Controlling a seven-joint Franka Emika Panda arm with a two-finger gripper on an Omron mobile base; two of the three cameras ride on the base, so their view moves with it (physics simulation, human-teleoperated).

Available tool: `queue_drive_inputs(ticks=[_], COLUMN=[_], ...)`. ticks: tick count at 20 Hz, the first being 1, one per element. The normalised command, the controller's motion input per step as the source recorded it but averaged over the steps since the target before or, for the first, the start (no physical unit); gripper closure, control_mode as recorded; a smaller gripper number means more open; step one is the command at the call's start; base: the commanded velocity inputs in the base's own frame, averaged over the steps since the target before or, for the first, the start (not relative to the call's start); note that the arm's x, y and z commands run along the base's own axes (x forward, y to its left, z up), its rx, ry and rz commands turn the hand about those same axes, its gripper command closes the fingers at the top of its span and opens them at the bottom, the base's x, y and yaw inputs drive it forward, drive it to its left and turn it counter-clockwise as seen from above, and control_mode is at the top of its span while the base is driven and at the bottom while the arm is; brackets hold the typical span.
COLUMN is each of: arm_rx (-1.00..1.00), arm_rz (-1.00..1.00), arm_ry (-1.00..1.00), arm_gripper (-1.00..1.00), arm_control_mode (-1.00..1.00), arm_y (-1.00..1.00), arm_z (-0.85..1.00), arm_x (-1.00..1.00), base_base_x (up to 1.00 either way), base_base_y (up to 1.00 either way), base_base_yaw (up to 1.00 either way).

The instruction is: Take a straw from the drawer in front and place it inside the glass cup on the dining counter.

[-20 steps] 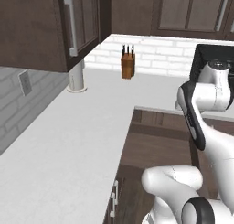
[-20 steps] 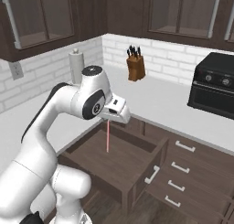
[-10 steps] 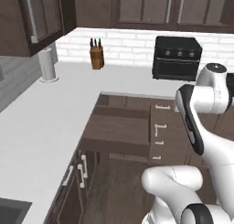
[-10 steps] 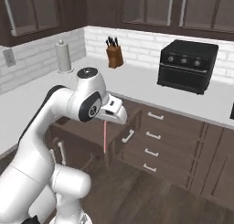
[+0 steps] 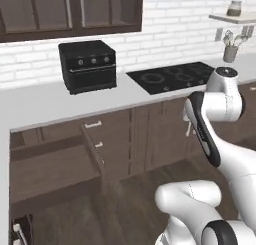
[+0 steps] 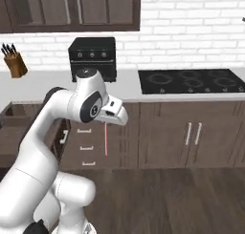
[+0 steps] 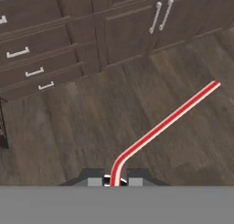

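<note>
Hand [image 6: 107, 124] pinched tight on thin red-and-white straw [image 6: 105, 140] at its top end, hanging plumb left of black glass cooktop [image 6: 191, 80]. Seems feather-light, slim, slippery; best kept gripped near the end, squeezed gently.

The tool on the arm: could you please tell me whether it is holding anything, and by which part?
The tool is shut on the straw, pinching it at one end. The rest of the red stick hangs free below it, over the wooden floor.
</note>
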Motion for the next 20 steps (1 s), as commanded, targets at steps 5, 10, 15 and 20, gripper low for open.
queue_drive_inputs(ticks=[5, 10, 15, 20], arm_rx=[0.0, 0.0, 0.0, 0.0], arm_rz=[0.0, 0.0, 0.0, 0.0], arm_ry=[0.0, 0.0, 0.0, 0.0], arm_gripper=[1.0, 1.0, 1.0, 1.0], arm_control_mode=[1.0, 1.0, 1.0, 1.0], arm_y=[0.0, 0.0, 0.0, 0.0], arm_z=[0.0, 0.0, 0.0, 0.0], arm_x=[0.0, 0.0, 0.0, 0.0], base_base_x=[0.0, 0.0, 0.09, 0.34], base_base_y=[-0.36, -0.54, -0.53, -0.42], base_base_yaw=[-0.87, -0.83, -0.77, -0.7])
